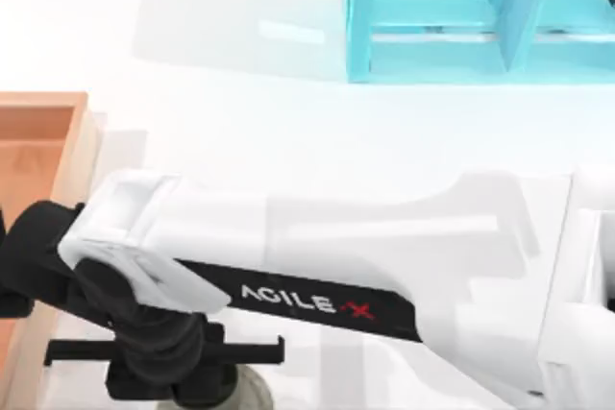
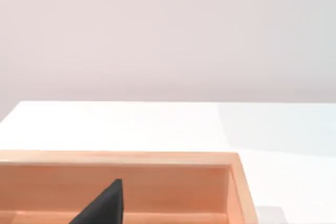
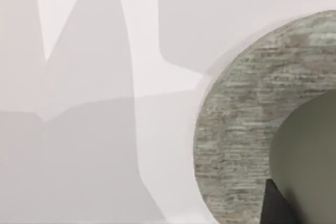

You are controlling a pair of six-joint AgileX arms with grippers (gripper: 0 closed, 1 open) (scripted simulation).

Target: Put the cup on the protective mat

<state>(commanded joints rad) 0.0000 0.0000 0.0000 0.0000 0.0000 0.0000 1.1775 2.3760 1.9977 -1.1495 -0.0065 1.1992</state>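
The cup (image 3: 310, 150), dark olive-grey with straight sides, sits close up in the right wrist view, over the speckled grey round protective mat (image 3: 236, 129). I cannot tell whether its base touches the mat. My right arm reaches across the table to the front left, and my right gripper (image 1: 163, 362) hangs there over the mat's edge (image 1: 245, 389), hiding the cup from above. One dark finger (image 3: 275, 208) lies against the cup's side. A dark fingertip (image 2: 105, 208) of my left gripper points over the orange tray.
An orange wooden tray (image 1: 38, 141) stands at the table's left edge, and its far wall (image 2: 157, 174) appears in the left wrist view. A light blue shelf unit (image 1: 461, 16) stands at the back right. White tabletop lies between them.
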